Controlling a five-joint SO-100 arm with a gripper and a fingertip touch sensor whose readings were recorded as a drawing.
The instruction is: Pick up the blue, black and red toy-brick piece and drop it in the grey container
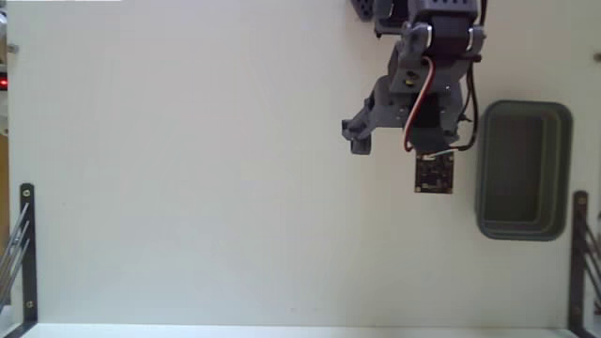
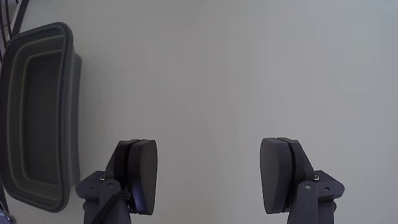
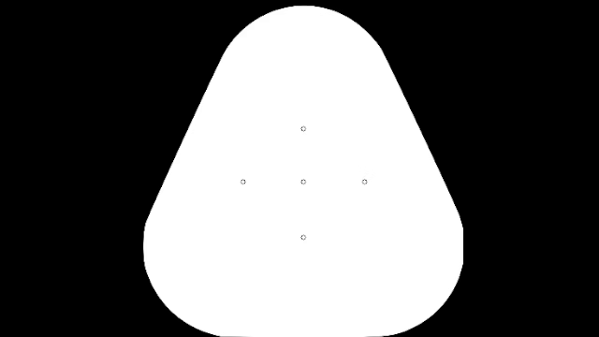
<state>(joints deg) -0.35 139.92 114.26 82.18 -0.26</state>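
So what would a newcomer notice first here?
The dark arm reaching down from the top of the fixed view, and the grey tray just right of it, apparently empty. In the wrist view the gripper is wide open over bare table; no brick piece shows anywhere.

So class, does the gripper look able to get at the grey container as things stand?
Probably yes: the gripper is open and empty, and the grey container sits close beside it with only bare table between.

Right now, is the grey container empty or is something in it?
Empty. In the fixed view the grey container shows only its bare floor, and the wrist view shows the same; the open gripper holds nothing.
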